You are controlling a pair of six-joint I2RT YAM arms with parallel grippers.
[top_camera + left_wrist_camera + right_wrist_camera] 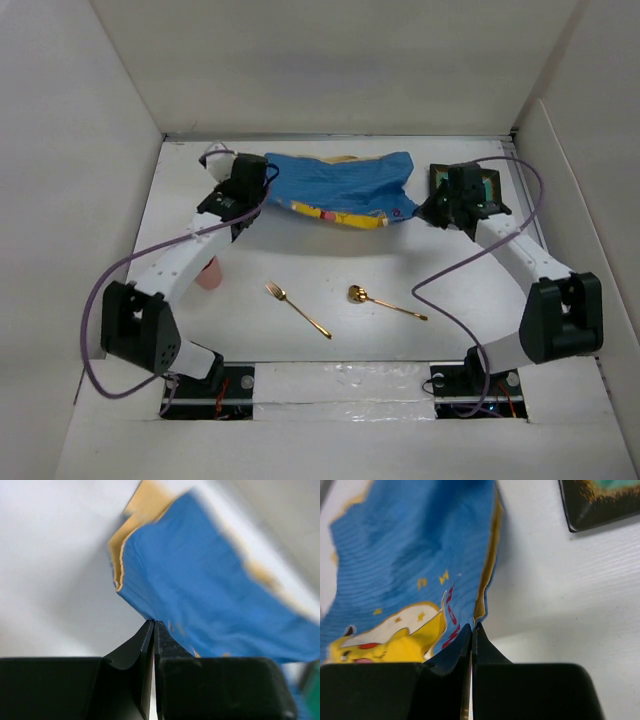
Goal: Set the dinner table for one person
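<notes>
Placemat (340,185): soft blue cloth, fine ribbed weave, matt, with a tan underside and a printed yellow cartoon. Fork (297,308) and spoon (388,305): gold-toned metal, polished, glossy. Dinner table (300,255): plain white, smooth, matt; left gripper (153,626) and right gripper (472,629) look like smooth matt black plastic.

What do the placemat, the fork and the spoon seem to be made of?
Placemat: woven cloth, matte blue with a cartoon print; fine ribs show in the right wrist view, and it sags in folds. Fork and spoon: probably metal with a glossy gold finish; coated plastic cannot be excluded.
</notes>
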